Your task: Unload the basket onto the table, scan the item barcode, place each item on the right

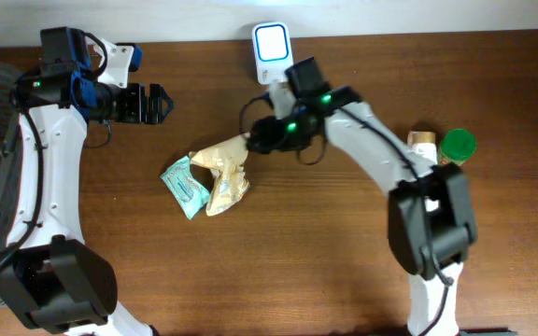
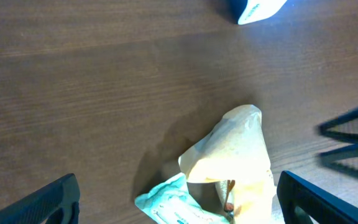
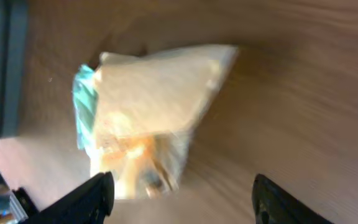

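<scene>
Right gripper [image 3: 182, 185] jaws apart, yellow bag [image 3: 157, 106] just ahead, unheld, left gripper [image 1: 163, 104] jaws apart too

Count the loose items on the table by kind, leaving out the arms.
Packets: 2, yellow packet and teal packet
Scanners: 1, white scanner
Containers: 2, green-capped container and beige-topped container
Total: 5
</scene>
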Tool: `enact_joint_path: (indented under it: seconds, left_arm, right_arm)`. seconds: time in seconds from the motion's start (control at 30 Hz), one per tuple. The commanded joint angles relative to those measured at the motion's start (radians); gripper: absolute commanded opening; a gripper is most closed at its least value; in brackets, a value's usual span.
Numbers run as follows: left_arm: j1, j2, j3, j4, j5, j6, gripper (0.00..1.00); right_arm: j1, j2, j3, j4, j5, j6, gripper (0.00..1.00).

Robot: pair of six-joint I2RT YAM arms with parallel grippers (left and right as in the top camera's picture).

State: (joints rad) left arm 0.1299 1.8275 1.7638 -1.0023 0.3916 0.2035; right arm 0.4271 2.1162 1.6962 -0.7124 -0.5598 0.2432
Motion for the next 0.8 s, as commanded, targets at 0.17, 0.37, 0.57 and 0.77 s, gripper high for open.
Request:
enact_joint_path:
  seconds: [0.17, 0.37, 0.57, 0.77]
  left_arm:
    - [-0.003, 0.01, 0.004, 0.002, 0.004, -0.008, 0.99]
    - [-0.003, 0.01, 0.004, 0.002, 0.004, -0.008, 0.99]
    - [-0.003, 0.01, 0.004, 0.002, 0.004, -0.008, 0.99]
    - [-0.003, 0.01, 0.004, 0.002, 0.004, -0.008, 0.99]
  right_arm:
    - [0.187, 0.038, -0.007, 0.132, 0.312, -0.026, 0.76]
    - [0.253, 0.097, -0.007, 0.147, 0.37, 0.029, 0.75]
    - [0.219, 0.114, -0.006, 0.045, 0.369, 0.109, 0.19]
    - [0.055, -0.016, 0.072, -0.242, 0.219, -0.291, 0.04]
